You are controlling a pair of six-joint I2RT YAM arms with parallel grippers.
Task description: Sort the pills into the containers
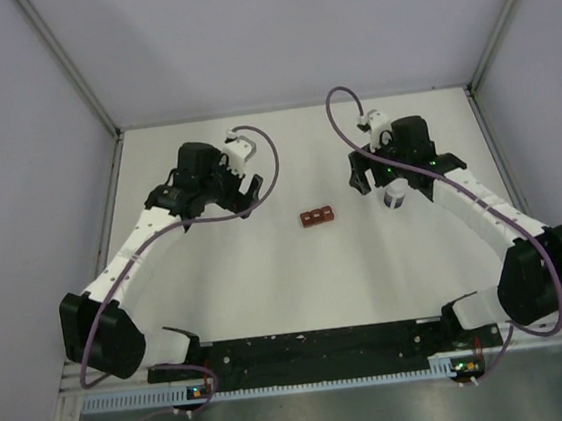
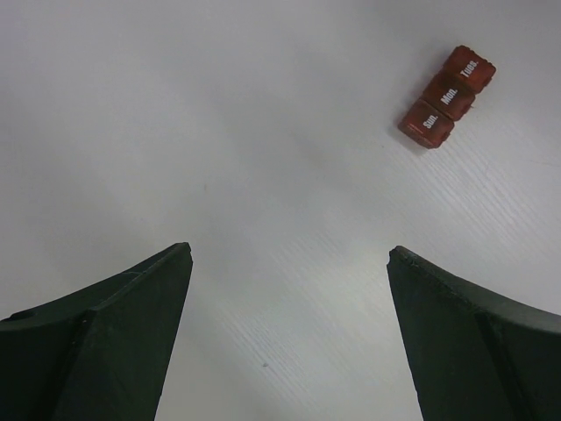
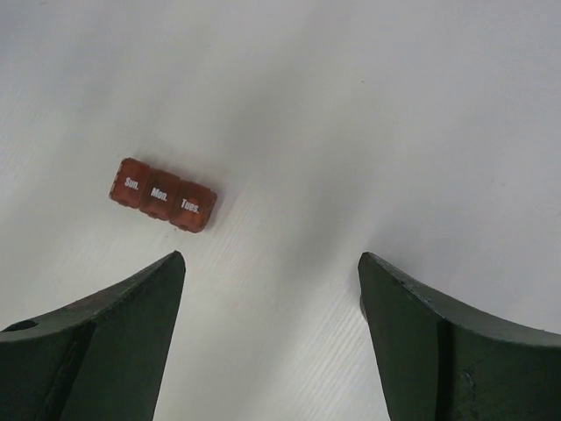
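The containers (image 1: 317,216) are a dark red-brown strip of three joined compartments lying on the white table between the arms. Their lids are shut and marked Sun., Mon., Tues. My left gripper (image 1: 246,196) is open and empty, to the left of the strip. In the left wrist view the strip (image 2: 447,96) lies far ahead and to the right of my open left gripper (image 2: 289,253). My right gripper (image 1: 360,178) is open and empty, to the right of the strip. In the right wrist view the strip (image 3: 163,195) lies just ahead of the left finger (image 3: 131,333). No loose pills show.
A small pale cylindrical object (image 1: 394,200) stands on the table under the right wrist. Grey walls close in the white table (image 1: 299,289) at the back and sides. A black rail (image 1: 316,348) with the arm bases runs along the near edge.
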